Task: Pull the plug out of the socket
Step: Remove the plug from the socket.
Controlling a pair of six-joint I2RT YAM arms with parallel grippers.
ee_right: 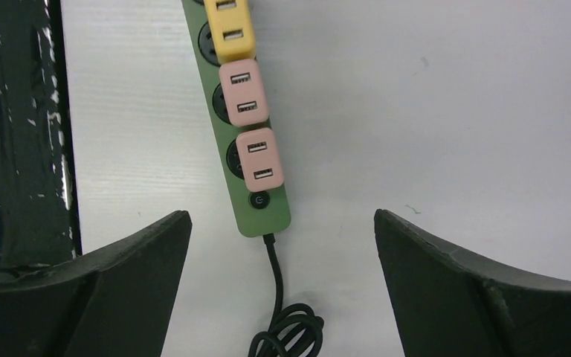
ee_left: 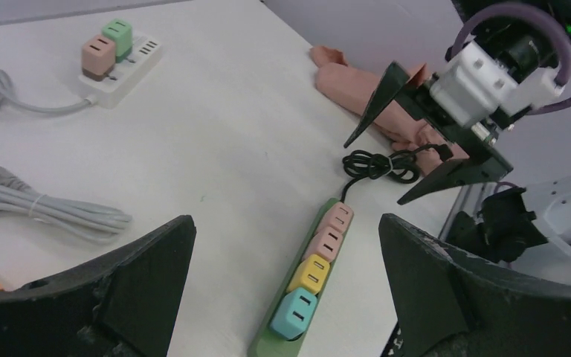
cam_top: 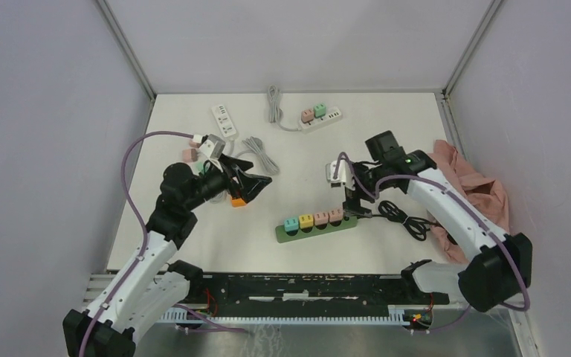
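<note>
Green plastic: the strip (ee_right: 262, 217) lies flat on the table (cam_top: 386, 149), close to its near edge and right of the middle, running roughly along that edge. Four plugs sit seated in it in a row: the teal plug (ee_left: 294, 312) at the left end, then the yellow plug (ee_left: 313, 272), the inner pink plug (ee_right: 242, 92) and the end pink plug (ee_right: 259, 158), just beside the strip's switch. A black cord (ee_right: 282, 335) leaves the strip's right end and coils on the table toward the pink cloth (cam_top: 483, 193) heaped at the right edge.

The right gripper (ee_left: 375, 172) hangs above the strip's right end, its fingers spread wide, holding nothing and touching nothing; in its wrist view the end pink plug lies beyond the gap between the fingers. The left gripper (ee_left: 286, 222) hovers over the table left of the strip, fingers equally wide and empty.

Near the far edge lies a white strip (cam_top: 331, 117) carrying two plugs. A second white strip (cam_top: 224, 120) lies toward the far left corner, with a bundled grey cord (cam_top: 260, 155) beside it.
</note>
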